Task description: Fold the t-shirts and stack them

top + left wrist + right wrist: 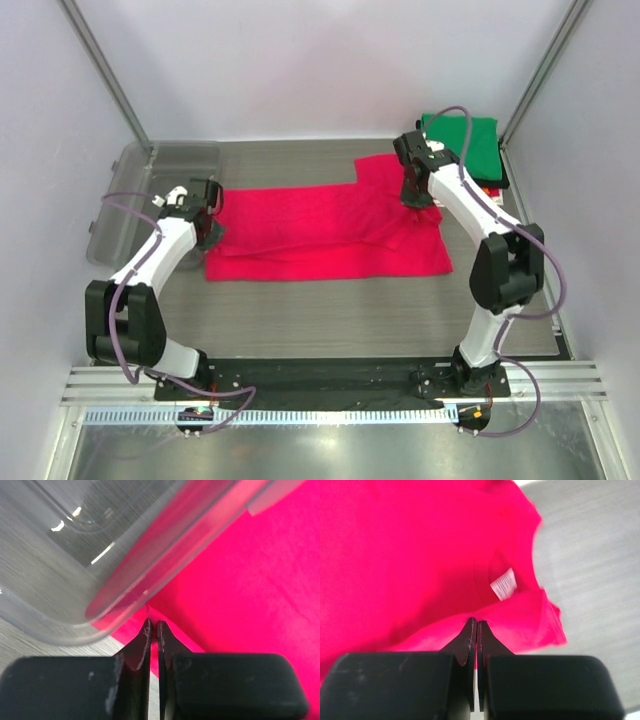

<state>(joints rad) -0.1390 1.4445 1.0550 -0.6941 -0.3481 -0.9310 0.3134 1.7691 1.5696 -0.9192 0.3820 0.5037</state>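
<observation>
A crimson-pink t-shirt [330, 230] lies spread across the middle of the table, partly folded lengthwise. My left gripper [212, 232] is shut on its left edge [210, 580], next to the tub. My right gripper [418, 198] is shut on the cloth near the collar, where a white label [503, 584] shows. A folded green t-shirt [468, 145] lies at the back right on a stack, with a black and an orange layer showing under its right edge.
A clear plastic tub [150, 190] stands at the back left, close to my left gripper; it fills the upper left of the left wrist view [100, 555]. Grey walls and metal posts close in the table on three sides.
</observation>
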